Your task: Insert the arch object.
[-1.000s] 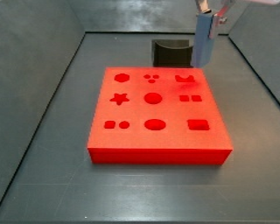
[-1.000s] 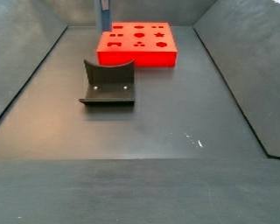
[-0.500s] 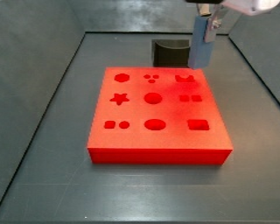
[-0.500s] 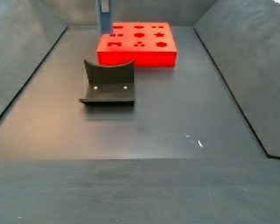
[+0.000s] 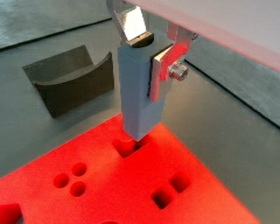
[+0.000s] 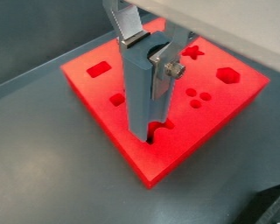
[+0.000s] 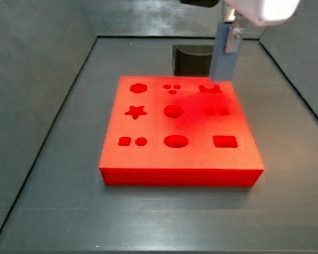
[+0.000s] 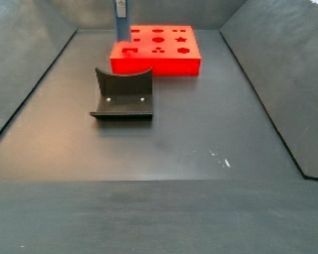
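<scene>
My gripper [image 5: 149, 54] is shut on the arch object [image 5: 140, 96], a tall blue-grey block with a semicircular notch at its upper end between the fingers. It hangs upright over the red board [image 5: 108, 188]. Its lower end hovers just above the arch-shaped recess [image 6: 157, 134] near the board's edge. In a side view the gripper [image 7: 229, 38] holds the block [image 7: 225, 62] above the board's [image 7: 175, 149] far right recess. The block [image 8: 119, 14] also shows at the board's [image 8: 155, 58] far left corner.
The dark fixture [image 8: 122, 94] stands on the grey floor apart from the board; it shows behind the board in a side view [image 7: 191, 58] and in a wrist view [image 5: 70, 80]. The board has several other shaped recesses. Sloped grey walls surround the floor.
The gripper with the arch object has moved left and down, from beside the board's far right edge to over the arch-shaped recess.
</scene>
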